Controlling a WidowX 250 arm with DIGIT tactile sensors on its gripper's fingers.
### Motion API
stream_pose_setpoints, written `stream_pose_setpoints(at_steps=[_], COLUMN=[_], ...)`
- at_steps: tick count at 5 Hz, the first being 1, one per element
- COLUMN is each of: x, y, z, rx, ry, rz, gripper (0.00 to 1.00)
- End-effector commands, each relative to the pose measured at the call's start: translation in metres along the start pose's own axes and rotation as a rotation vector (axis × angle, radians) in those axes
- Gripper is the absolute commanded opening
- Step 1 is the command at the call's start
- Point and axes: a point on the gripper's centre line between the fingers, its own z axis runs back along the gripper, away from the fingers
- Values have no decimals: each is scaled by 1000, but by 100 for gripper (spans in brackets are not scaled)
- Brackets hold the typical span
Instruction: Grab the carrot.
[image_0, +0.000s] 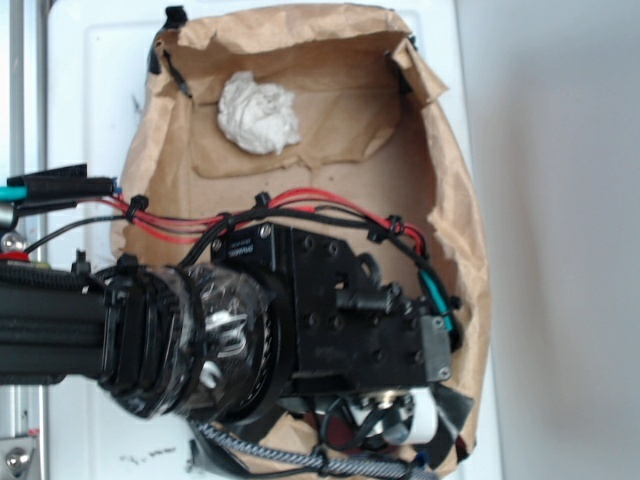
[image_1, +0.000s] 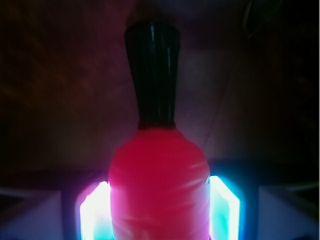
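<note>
In the wrist view the carrot (image_1: 159, 175) fills the middle. It looks glossy red-pink in the dim light, and its dark stem end (image_1: 152, 75) points away from the camera. My gripper (image_1: 159, 212) has a glowing pad (image_1: 95, 212) on each side, both pressed against the carrot's thick body. In the exterior view my gripper (image_0: 400, 420) is low over the near right part of the brown paper (image_0: 330, 90). The arm hides nearly all of the carrot there.
A crumpled off-white paper ball (image_0: 258, 112) lies at the far left of the brown paper, well away from the gripper. The paper's raised, creased edges (image_0: 465, 200) stand around the work area. Red and black cables (image_0: 300, 205) run along the arm.
</note>
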Motion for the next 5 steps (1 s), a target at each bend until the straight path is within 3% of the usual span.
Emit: stream_pose_setpoints(at_steps=[1,3,5], x=[-20,-26,-31], y=[25,14,26], z=[73,120,168], rx=[193,334,199], ry=[44,147,76], rz=[474,946,1058], gripper=[0,0,0])
